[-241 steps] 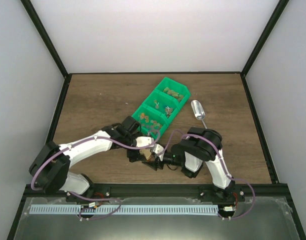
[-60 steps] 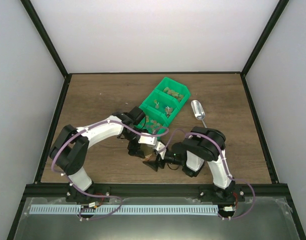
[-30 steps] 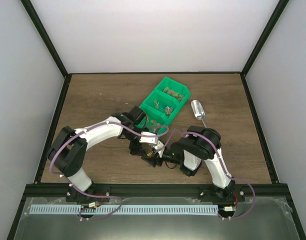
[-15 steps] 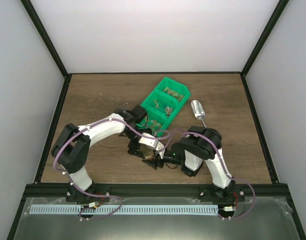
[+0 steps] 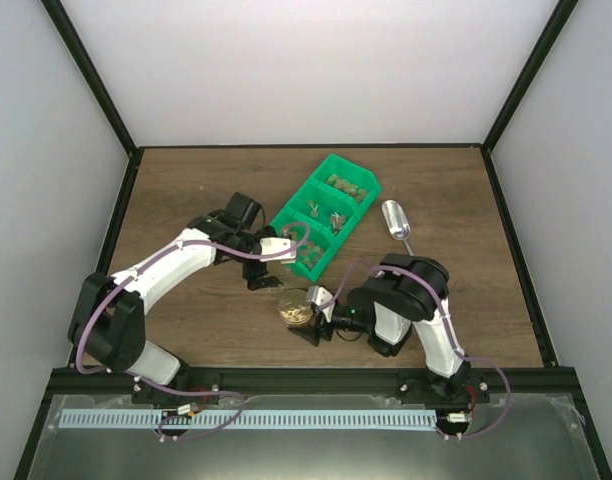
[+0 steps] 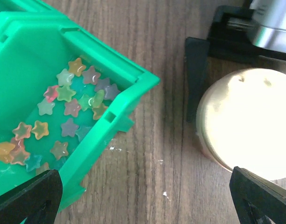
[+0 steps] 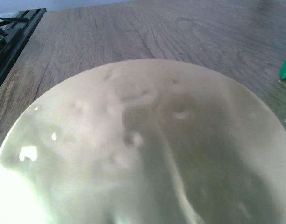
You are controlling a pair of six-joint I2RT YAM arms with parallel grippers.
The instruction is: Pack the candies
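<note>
The candies [image 6: 73, 105] are small star-shaped sweets in mixed colours lying in the near compartment of the green bin [image 6: 129, 100]. More candies [image 5: 332, 214] show in the bin's other compartments. A round jar capped by a tan lid [image 5: 296, 307] stands on the table near the bin. The lid [image 7: 143, 149] fills the right wrist view and hides the jar's contents. My right gripper [image 5: 308, 320] is opening around the jar from the right, and one black finger [image 6: 196, 79] lies against its side. My left gripper [image 5: 261, 276] is open and empty, above the table between bin and jar [image 6: 246, 121].
A metal scoop [image 5: 395, 222] lies right of the green bin [image 5: 338, 163]. The brown table is fenced by a black frame with white walls. The black front rail [image 7: 12, 35] runs in front of the jar.
My left gripper has let go of the lid and pulled back left, away from the jar. The lid stays on the jar. The right arm holds still.
</note>
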